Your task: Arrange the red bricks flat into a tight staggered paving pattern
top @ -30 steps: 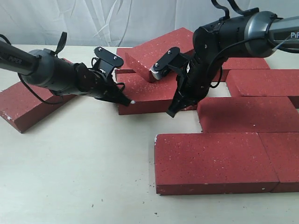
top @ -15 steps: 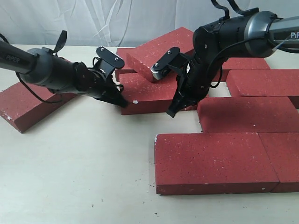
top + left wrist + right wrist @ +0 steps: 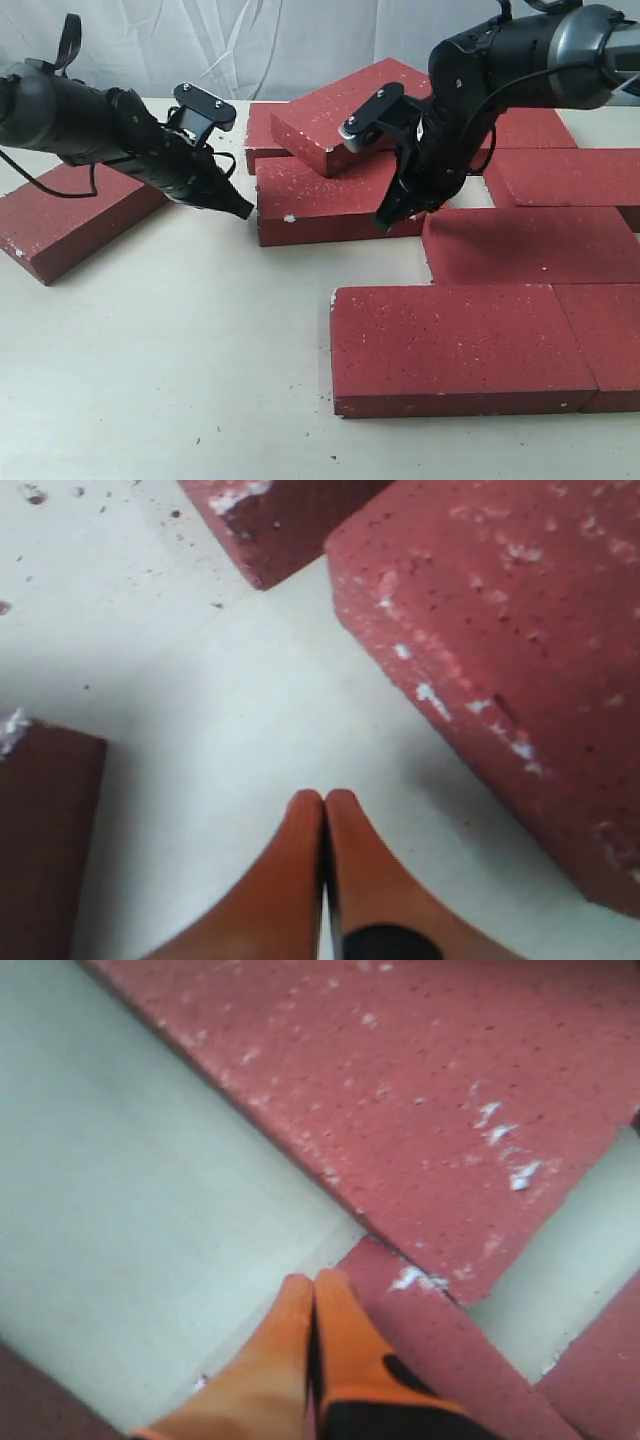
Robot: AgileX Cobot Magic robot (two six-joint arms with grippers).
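Observation:
Several red bricks lie on the pale table. One middle brick [image 3: 320,200] lies flat, and a tilted brick [image 3: 335,115] leans on its far edge. My left gripper [image 3: 243,211] is shut and empty, just off that middle brick's left end; its tips [image 3: 325,798] hover over bare table beside the brick [image 3: 520,630]. My right gripper [image 3: 386,222] is shut and empty at the middle brick's near right corner. Its tips [image 3: 315,1280] point down at the seam between a large brick [image 3: 430,1080] and a lower one [image 3: 470,1360].
A lone brick [image 3: 70,215] lies at the far left. Two bricks [image 3: 460,345] [image 3: 605,335] form the front row, another [image 3: 530,240] sits behind them, and more [image 3: 570,175] lie at the back right. Bare table [image 3: 180,340] spreads at front left.
The left gripper nudged the middle brick's left end slightly rightward, then drew back to the left and up. The right gripper shifted a little up and to the right.

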